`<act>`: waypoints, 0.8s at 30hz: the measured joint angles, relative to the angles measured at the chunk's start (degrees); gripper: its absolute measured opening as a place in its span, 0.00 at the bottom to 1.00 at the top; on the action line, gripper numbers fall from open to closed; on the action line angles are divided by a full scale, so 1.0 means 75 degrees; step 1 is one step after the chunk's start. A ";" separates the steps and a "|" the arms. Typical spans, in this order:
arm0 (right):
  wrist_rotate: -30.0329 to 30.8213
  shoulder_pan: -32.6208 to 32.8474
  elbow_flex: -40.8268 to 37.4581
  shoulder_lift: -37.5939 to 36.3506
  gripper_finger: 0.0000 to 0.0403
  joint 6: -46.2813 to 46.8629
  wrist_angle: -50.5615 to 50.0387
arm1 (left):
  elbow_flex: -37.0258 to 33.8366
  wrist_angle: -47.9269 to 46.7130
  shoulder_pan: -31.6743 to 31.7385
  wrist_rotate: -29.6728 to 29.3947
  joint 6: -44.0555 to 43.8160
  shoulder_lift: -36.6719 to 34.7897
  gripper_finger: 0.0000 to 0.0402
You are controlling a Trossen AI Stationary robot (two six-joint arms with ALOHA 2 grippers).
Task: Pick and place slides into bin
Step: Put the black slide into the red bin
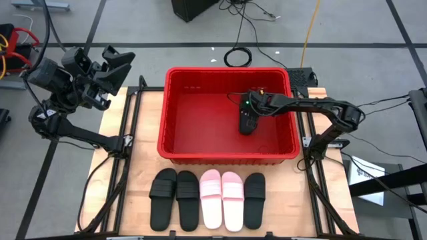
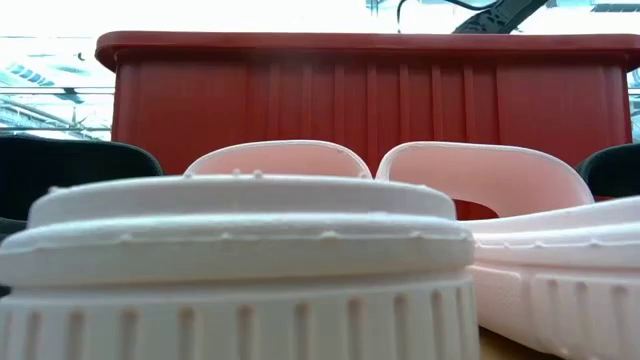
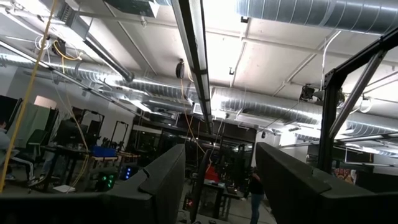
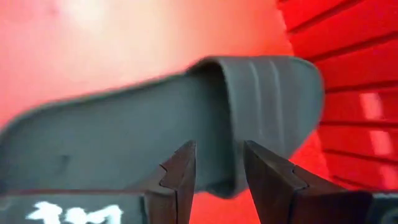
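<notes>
Right end effector [image 1: 247, 115] is down inside the red bin [image 1: 175, 113], fingers [image 4: 180, 180] part open above a black slide [image 4: 155, 118], which lies in the bin's right half. Five more slides [image 1: 205, 200] sit in a row on the counter [image 1: 133, 193] before the bin. Left end effector [image 1: 115, 63] waits half open, raised off to the counter's left.

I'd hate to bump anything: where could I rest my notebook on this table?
Bare wood lies left of the red bin, beside the outer black slide, and right of the last black slide. Crowded: the five-slide row, and inside the bin, where the right gripper is over a black slide.
</notes>
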 joint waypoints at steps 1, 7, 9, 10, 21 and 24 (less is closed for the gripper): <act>0.0144 0.0002 0.0001 -0.0008 0.31 -0.0079 0.0055 | 0.0000 0.0002 0.0000 0.0000 0.0008 0.0000 0.50; 0.0412 -0.0013 0.0006 -0.0063 0.31 -0.0209 0.0084 | 0.0000 -0.0004 0.0000 -0.0003 0.0034 0.0000 0.50; 0.0404 -0.0013 0.0006 -0.0063 0.31 -0.0188 0.0050 | 0.0000 -0.0004 0.0000 -0.0003 0.0034 0.0000 0.50; 0.0404 -0.0013 0.0006 -0.0063 0.31 -0.0188 0.0055 | 0.0000 -0.0004 0.0000 -0.0003 0.0034 0.0000 0.50; -0.0236 -0.0001 0.0003 -0.0649 0.31 0.0191 0.0248 | 0.0000 -0.0007 0.0002 -0.0003 0.0028 0.0000 0.50; -0.0599 -0.0004 0.0003 -0.1068 0.31 0.0260 0.0347 | 0.0000 -0.0010 0.0000 -0.0006 0.0047 0.0000 0.50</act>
